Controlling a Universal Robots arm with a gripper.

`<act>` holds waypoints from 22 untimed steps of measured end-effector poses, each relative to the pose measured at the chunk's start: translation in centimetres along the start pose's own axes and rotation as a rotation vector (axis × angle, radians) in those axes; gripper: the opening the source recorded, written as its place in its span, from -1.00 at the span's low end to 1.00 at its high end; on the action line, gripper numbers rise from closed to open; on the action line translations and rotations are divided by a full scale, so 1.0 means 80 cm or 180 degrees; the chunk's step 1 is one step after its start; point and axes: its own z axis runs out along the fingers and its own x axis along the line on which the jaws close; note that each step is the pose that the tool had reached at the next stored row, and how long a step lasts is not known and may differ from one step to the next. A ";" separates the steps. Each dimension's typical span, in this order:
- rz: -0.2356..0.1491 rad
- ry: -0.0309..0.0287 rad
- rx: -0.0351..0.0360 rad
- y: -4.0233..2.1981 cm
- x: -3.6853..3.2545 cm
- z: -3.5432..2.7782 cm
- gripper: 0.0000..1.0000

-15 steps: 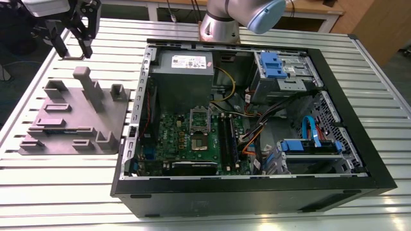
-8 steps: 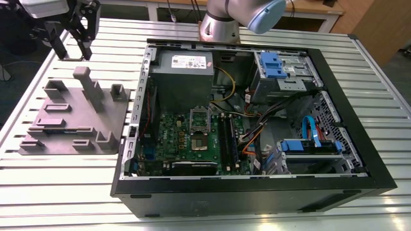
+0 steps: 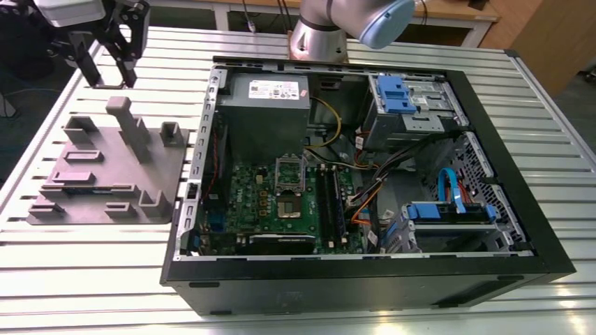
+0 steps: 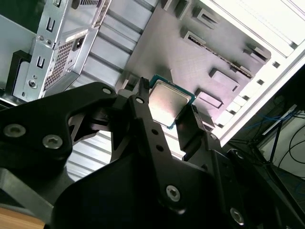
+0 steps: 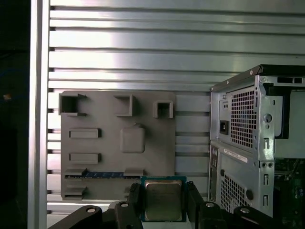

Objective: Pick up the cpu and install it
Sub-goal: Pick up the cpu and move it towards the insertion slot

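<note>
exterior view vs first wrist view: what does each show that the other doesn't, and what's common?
Exterior view: the motherboard inside the open PC case, with its socket frame and blue drive brackets. First wrist view: the cpu held in the gripper, and the case's perforated rear panel. Both: the gripper, the grey tray, the PC case and the slatted table.

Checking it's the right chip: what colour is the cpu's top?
The cpu top is silver-grey, best in the first wrist view.
</note>
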 end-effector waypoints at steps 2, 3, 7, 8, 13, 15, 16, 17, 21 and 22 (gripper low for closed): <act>0.0000 0.0000 0.0000 0.0000 -0.0016 0.0000 -0.06; 0.0000 0.0000 0.0000 0.0000 -0.0024 0.0000 -0.06; 0.0000 0.0000 0.0000 0.0000 -0.0060 0.0000 -0.06; 0.0000 0.0000 0.0000 0.0000 -0.0070 0.0000 -0.06; 0.0000 0.0000 0.0000 -0.0001 -0.0117 0.0001 -0.06; 0.0000 0.0000 0.0000 -0.0001 -0.0120 0.0002 -0.06; 0.0000 0.0000 0.0000 -0.0001 -0.0120 0.0002 -0.06; 0.0000 0.0000 0.0000 -0.0001 -0.0121 0.0001 -0.06; 0.0000 0.0000 0.0000 -0.0001 -0.0122 0.0001 -0.06; 0.0000 0.0000 0.0000 -0.0001 -0.0123 0.0001 -0.06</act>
